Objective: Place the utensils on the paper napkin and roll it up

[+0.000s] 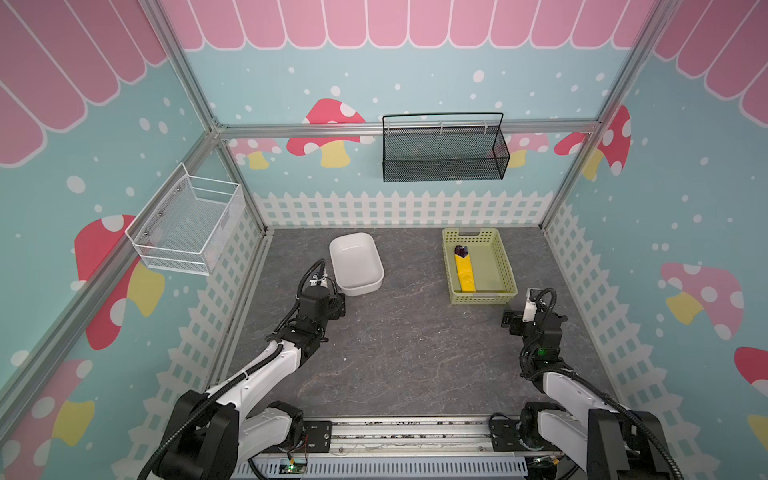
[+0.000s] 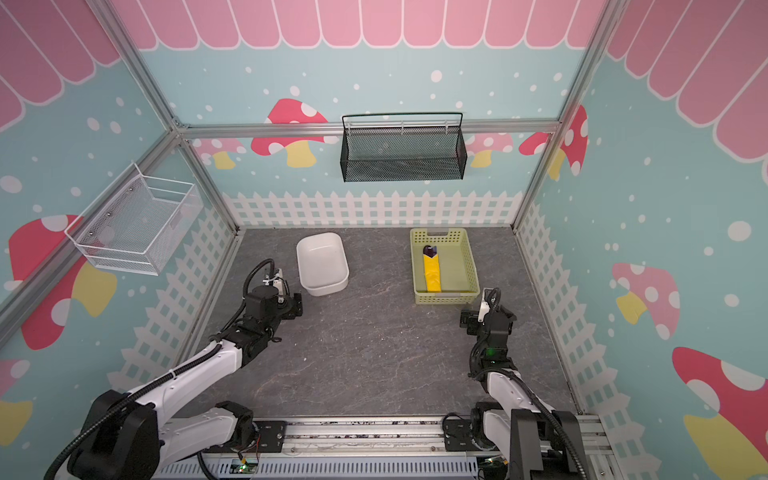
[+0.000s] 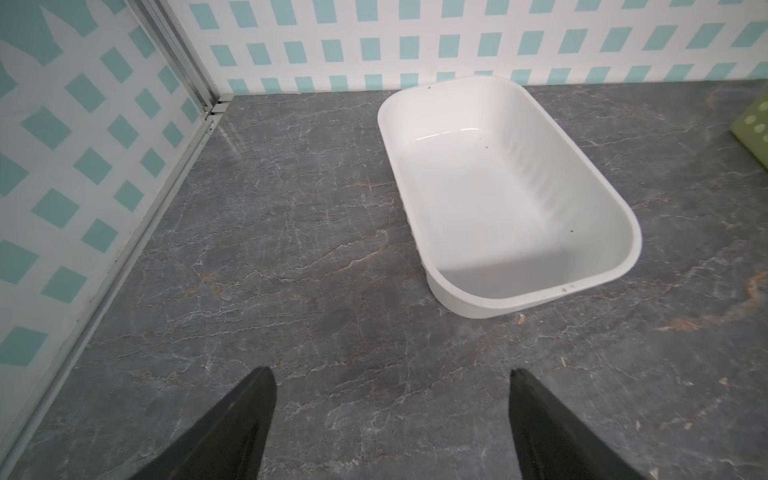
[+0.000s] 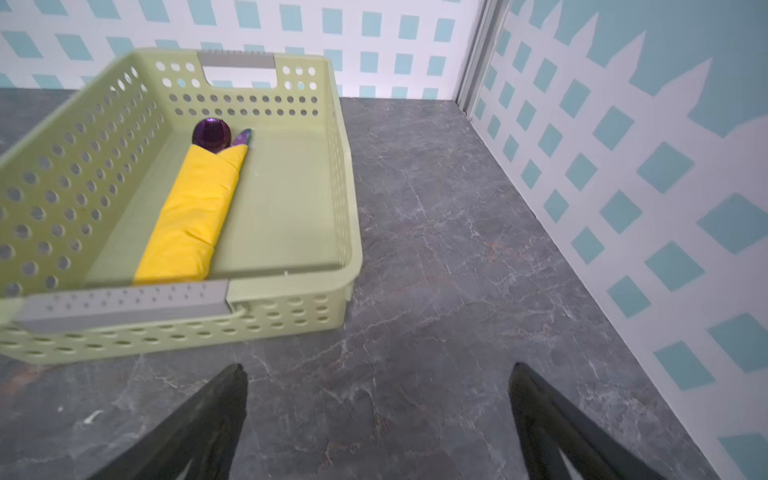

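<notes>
Loads of bare counter (image 1: 399, 357) in the middle, easy passing. White tub (image 1: 359, 289) sits just ahead of my left gripper (image 3: 390, 370), green basket (image 1: 503, 262) ahead of my right gripper (image 4: 379, 366).

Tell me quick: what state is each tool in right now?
Left tool: open, holding nothing.
Right tool: open, holding nothing.

The paper napkin (image 4: 189, 216) was bright yellow, the utensils (image 4: 211, 134) at its end dark purple. The basket (image 4: 291, 307) was pale green, dotted with round holes, the tub (image 3: 498, 305) plain white, the tabletop (image 3: 311, 249) grey with pale marble veins.
</notes>
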Robot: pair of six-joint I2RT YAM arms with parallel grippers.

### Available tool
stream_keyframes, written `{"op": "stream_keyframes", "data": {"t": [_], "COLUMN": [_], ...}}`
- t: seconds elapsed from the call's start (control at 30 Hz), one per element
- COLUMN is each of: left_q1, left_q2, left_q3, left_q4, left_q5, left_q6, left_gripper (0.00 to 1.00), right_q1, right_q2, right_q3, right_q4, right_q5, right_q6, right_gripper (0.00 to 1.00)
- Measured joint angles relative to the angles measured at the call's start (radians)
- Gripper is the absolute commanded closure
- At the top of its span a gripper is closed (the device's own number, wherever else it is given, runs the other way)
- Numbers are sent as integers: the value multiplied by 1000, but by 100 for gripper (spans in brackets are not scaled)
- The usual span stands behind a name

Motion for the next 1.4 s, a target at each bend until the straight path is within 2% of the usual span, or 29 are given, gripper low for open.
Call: {"op": "stream_keyframes", "data": {"t": [0.13, 0.33, 0.57, 0.87, 1.07, 1.4], "left_q1": [2, 38, 113, 184, 294, 315], "left_q2": [104, 288, 310, 276, 332, 357], "left_q3": [-61, -105, -69, -123, -143, -147], "left_q4": [234, 460, 510, 593, 705, 724], "left_q5": [-60, -42, 59, 195, 296, 316], "left_q6": [93, 198, 208, 174, 104, 54], "left_gripper": [2, 1, 1, 1, 1, 0], "right_q1": [0, 0, 0, 5, 13, 13], "right_q2": [71, 211, 435, 447, 447, 447], "right_q3": [-21, -22, -22, -12, -10, -6], "right_q4": [151, 433, 665, 715, 718, 718], "right_q5": [29, 27, -6, -32, -31, -31], "right_q6": [-1, 0, -11, -27, -29, -32], "right_gripper": [1, 1, 1, 1, 1, 1]}}
